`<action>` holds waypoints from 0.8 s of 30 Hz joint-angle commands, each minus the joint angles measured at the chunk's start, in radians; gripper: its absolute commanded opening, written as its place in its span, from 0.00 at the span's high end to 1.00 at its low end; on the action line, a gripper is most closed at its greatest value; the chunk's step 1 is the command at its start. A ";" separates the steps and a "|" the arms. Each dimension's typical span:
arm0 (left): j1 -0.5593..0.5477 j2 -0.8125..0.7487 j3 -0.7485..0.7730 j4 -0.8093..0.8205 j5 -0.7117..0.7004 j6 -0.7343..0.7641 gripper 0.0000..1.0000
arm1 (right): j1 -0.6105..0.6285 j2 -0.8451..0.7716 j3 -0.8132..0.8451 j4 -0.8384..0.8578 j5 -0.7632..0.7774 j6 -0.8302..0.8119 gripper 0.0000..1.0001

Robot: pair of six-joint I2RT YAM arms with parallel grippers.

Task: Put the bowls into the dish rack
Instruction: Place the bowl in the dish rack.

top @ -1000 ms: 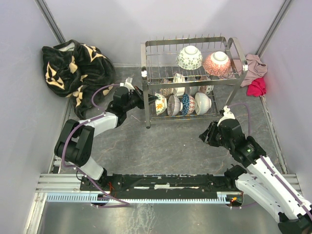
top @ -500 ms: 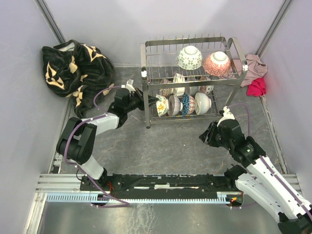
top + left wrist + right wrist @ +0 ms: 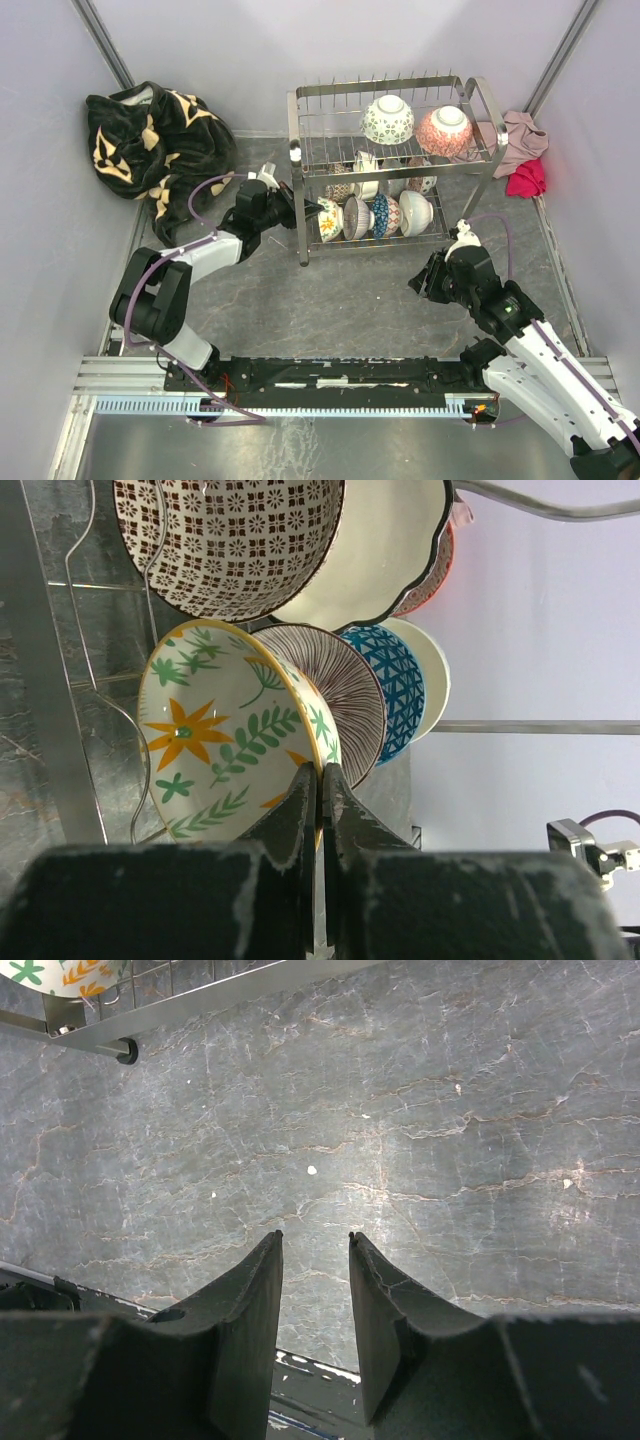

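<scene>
Dish rack (image 3: pixel 299 200) stands toward the far side of the table (image 3: pixel 360 300), a little right of centre, and I've got bowls on both of its tiers. Far left, a black blanket (image 3: pixel 145 140) with tan markings is heaped in the corner, well apart from the rack. My left arm (image 3: pixel 200 255) reaches across to the rack's left end. My right arm (image 3: pixel 520 320) sits nearer me on the right, over bare table. Just right of the rack, a beige cloth (image 3: pixel 518 135) and a red cloth (image 3: pixel 528 178) lie bunched by the wall.

Up top, two bowls rest upside down side by side: a white patterned bowl (image 3: pixel 389 118) on the left and a reddish patterned bowl (image 3: pixel 445 130) on the right. On the lower tier a front row stands on edge. It runs from the floral bowl (image 3: pixel 328 217) at the left end, through a brown striped bowl (image 3: pixel 357 216) and a blue latticed bowl (image 3: pixel 385 214), to a plain white bowl (image 3: pixel 416 212) on the right. More bowls stand behind them. On the left wrist view I can pick out a brown checked bowl (image 3: pixel 230 540) and a cream scalloped bowl (image 3: pixel 380 550).

My left end effector (image 3: pixel 290 212) is clenched on the floral bowl's yellow rim, pinching it from the left. My right end effector (image 3: pixel 314 1235) is released, fingers parted with nothing between them, aimed down at the table.
</scene>
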 commanded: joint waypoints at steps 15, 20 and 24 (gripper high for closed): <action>-0.023 -0.084 0.044 -0.179 -0.009 0.167 0.75 | 0.004 -0.001 0.013 0.039 -0.008 -0.006 0.58; -0.022 -0.107 0.047 -0.184 -0.011 0.170 0.61 | 0.004 0.009 0.018 0.041 -0.011 -0.010 0.56; -0.023 -0.116 0.052 -0.178 -0.004 0.169 0.54 | 0.003 0.010 0.022 0.039 -0.011 -0.008 0.55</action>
